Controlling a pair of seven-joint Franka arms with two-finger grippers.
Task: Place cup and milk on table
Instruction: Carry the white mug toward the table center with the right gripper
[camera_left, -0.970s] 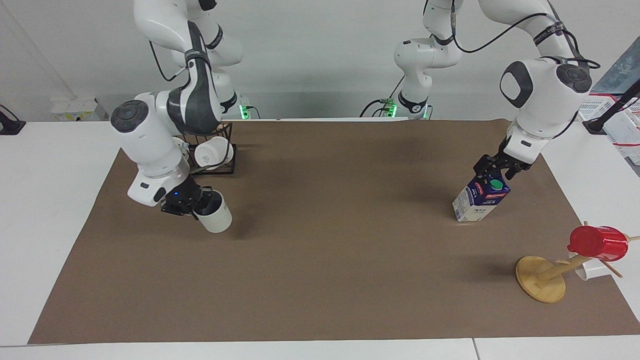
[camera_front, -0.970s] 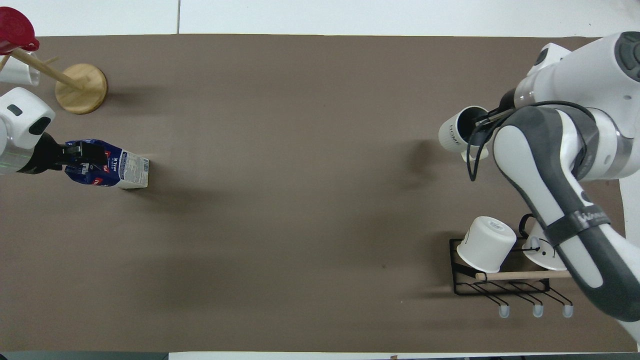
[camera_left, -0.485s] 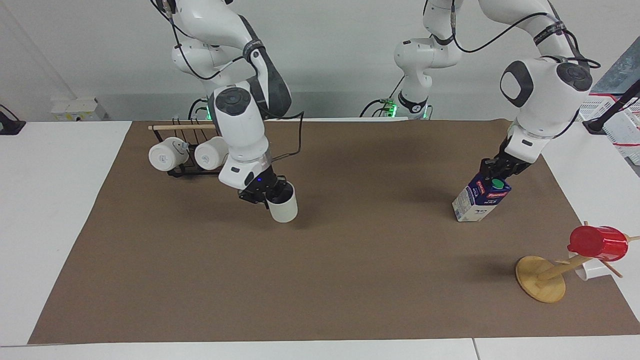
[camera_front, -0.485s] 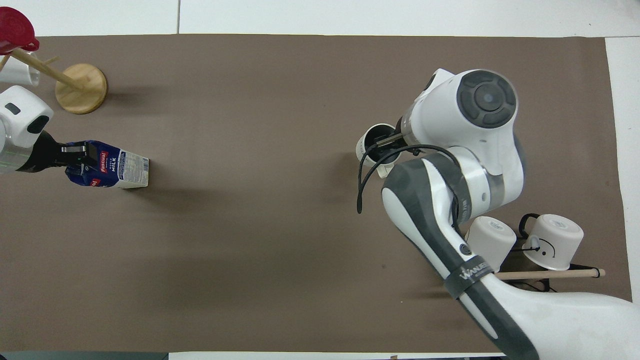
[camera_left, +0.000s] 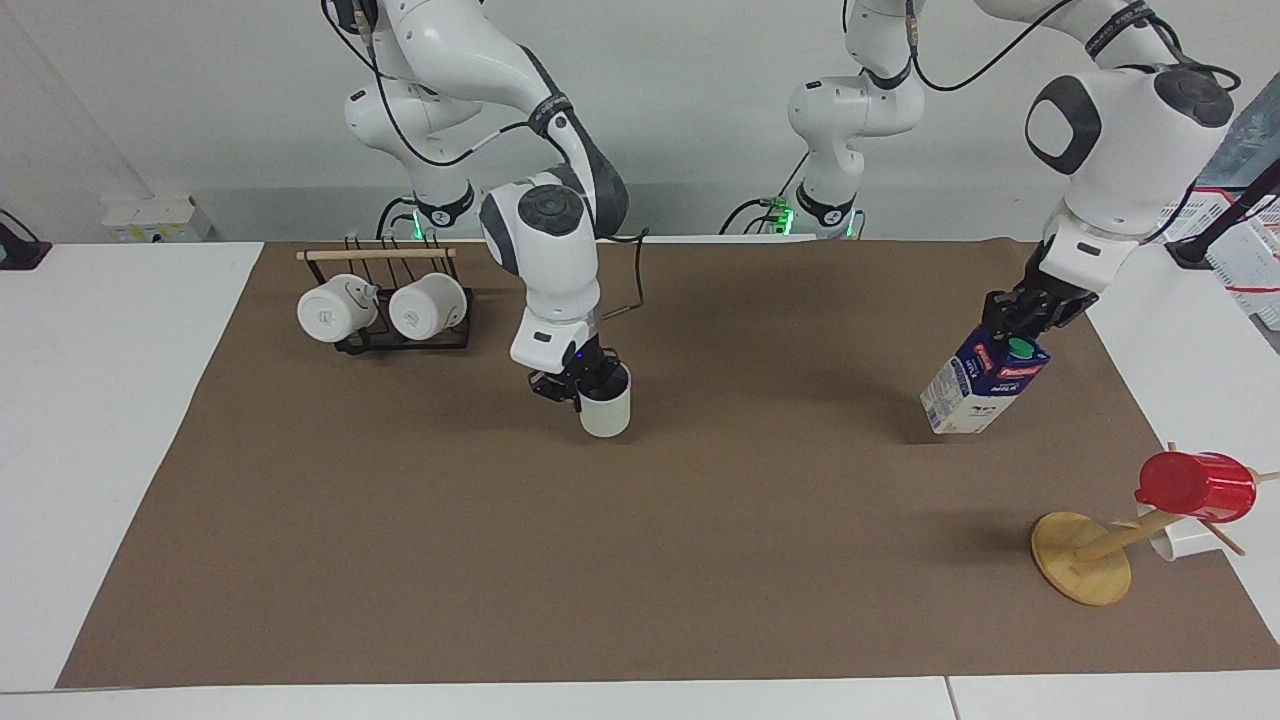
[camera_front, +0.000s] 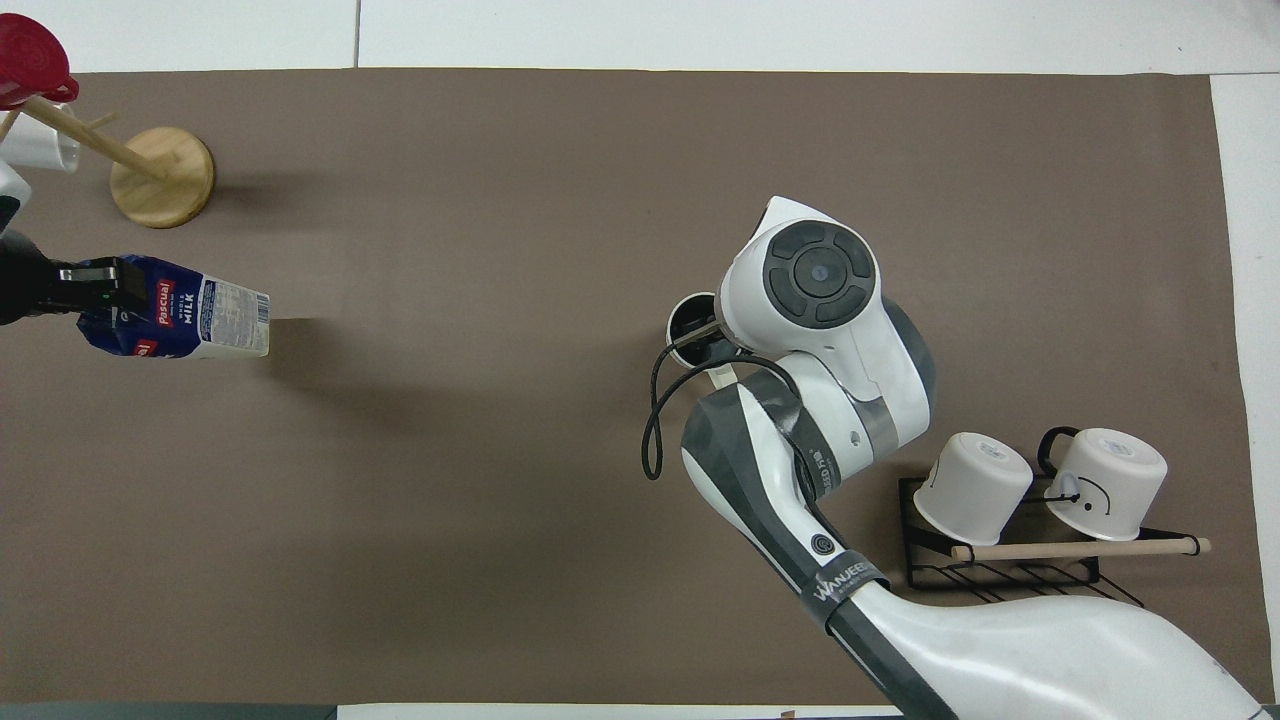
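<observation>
The cup (camera_left: 606, 410), off-white with a dark inside, stands upright near the middle of the brown paper on the table (camera_left: 700, 560). My right gripper (camera_left: 588, 386) is shut on its rim, one finger inside; whether its base touches the paper I cannot tell. In the overhead view the cup (camera_front: 690, 322) is half hidden under the right wrist. The milk (camera_left: 985, 385), a blue and white carton with a green cap, hangs tilted just over the paper toward the left arm's end. My left gripper (camera_left: 1015, 325) is shut on its gable top. From overhead the milk (camera_front: 190, 320) points away from the left gripper (camera_front: 95, 298).
A black wire rack (camera_left: 400, 340) with two white mugs lying on it sits toward the right arm's end, near the robots. A wooden mug tree (camera_left: 1082, 558) with a red cup (camera_left: 1195, 487) stands farther from the robots than the milk.
The right arm has carried the cup from beside the rack to the middle of the paper and turned it upright. The left gripper has shut on the milk's top and lifted it.
</observation>
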